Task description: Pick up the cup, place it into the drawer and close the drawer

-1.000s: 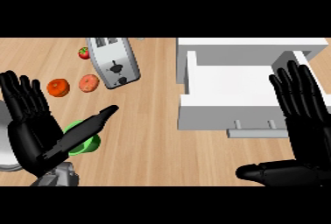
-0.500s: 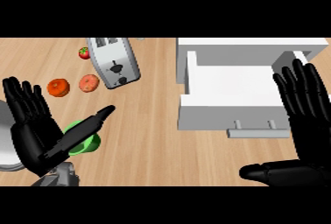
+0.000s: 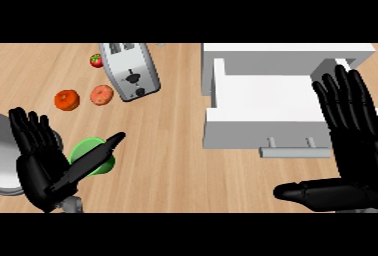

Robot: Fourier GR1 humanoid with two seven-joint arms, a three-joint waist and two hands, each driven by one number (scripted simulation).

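A wooden kitchen counter (image 3: 170,150) is seen from steeply above. At lower left, the robot's left hand (image 3: 46,170) is spread open, fingers straight and apart, thumb stretched out to the right. Behind that thumb sits the green cup (image 3: 87,150), partly hidden, with only its rim and part of its side showing. The hand holds nothing; whether the thumb touches the cup cannot be told.

At right, the right hand (image 3: 347,145) is also open, fingers straight and pointing up the view, thumb out to the left, over the right part of the white drawer (image 3: 258,100). The drawer stands open, its inside bare and white, its bar handle (image 3: 295,151) facing the robot.

Further back on the counter stand a silver toaster (image 3: 131,70), a small red fruit (image 3: 96,60) beside it, and two orange-red round fruits (image 3: 66,99) (image 3: 102,94) between toaster and cup. A grey curved object (image 3: 7,165) shows at the left edge.

The cup is probably light and rigid, with a smooth wall that may slip. A sensible hold would be around its side, fingers opposite thumb, keeping it upright. The cup lies well apart from the drawer, so nothing of the task looks done.
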